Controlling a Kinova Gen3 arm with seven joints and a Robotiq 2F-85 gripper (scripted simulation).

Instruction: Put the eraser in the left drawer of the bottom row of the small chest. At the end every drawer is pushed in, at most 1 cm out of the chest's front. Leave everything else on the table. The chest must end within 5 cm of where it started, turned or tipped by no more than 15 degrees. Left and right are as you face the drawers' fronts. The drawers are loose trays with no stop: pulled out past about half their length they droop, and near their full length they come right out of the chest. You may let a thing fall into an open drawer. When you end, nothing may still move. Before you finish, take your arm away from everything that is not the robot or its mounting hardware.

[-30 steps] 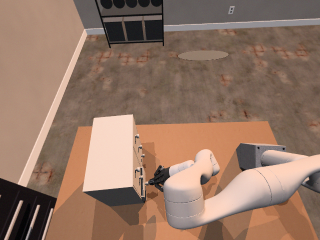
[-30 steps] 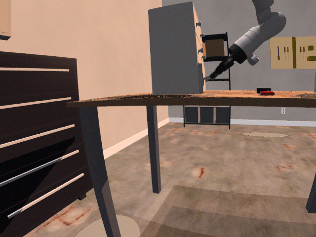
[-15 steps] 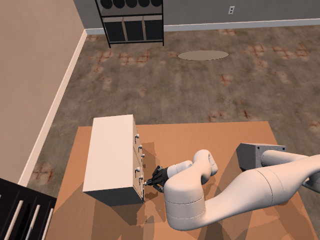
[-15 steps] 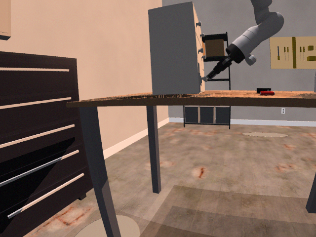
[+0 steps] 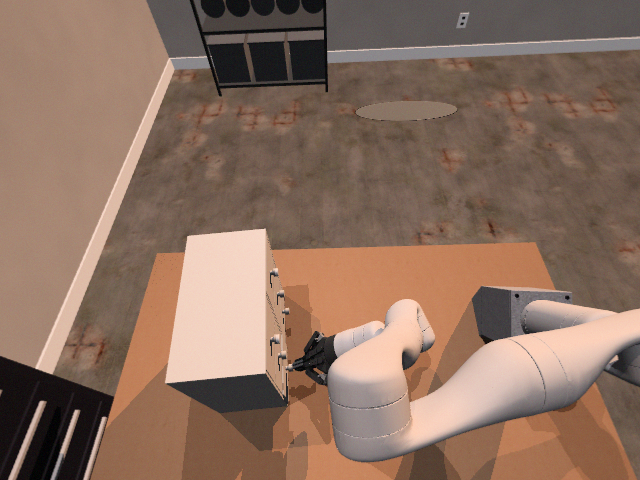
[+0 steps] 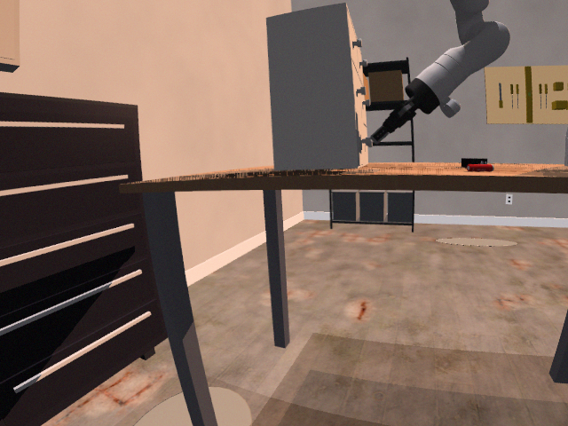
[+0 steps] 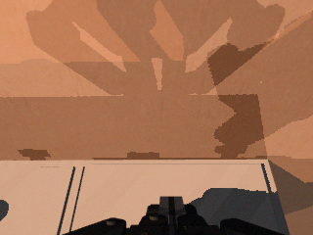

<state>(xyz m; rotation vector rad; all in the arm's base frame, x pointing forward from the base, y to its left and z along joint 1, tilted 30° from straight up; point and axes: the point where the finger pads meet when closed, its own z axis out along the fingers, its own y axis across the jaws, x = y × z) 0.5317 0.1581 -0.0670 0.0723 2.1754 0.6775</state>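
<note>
Top view: white chest [image 5: 222,310] [image 6: 311,91] [image 7: 117,196] upright on the table [image 5: 361,268] [image 6: 458,184] [image 7: 73,127], knobs along the side facing the robot. Gripper [image 5: 293,366] [image 6: 373,139] [image 7: 170,211] is at the near, low knob [image 5: 288,367] [image 6: 367,142], on the left end as you face the fronts. Arm [image 5: 465,387] [image 6: 468,59] spans the table from its grey base [image 5: 496,315] and covers a good part of the top. Dark cabinet [image 5: 31,384] [image 6: 68,293] at the lower left corner; shelf rack [image 5: 326,56] [image 6: 412,128] by the far wall.

Exterior view: chest looks square on its base, grey side towards the camera. Gripper slants down to the low knob, tips at it or just beside it. Red cylinder [image 6: 479,168] lies on the table, well apart from the chest, black block [image 6: 472,161] just behind it. Block might be the eraser, can't be sure from here, so eraser position can't be told.

Wrist view: jaws together, nothing clamped, in front of the pale drawer fronts. Dark seams run between panels; shadow darkens part of the front right of the fingers. Table beyond is crossed by shadows.
</note>
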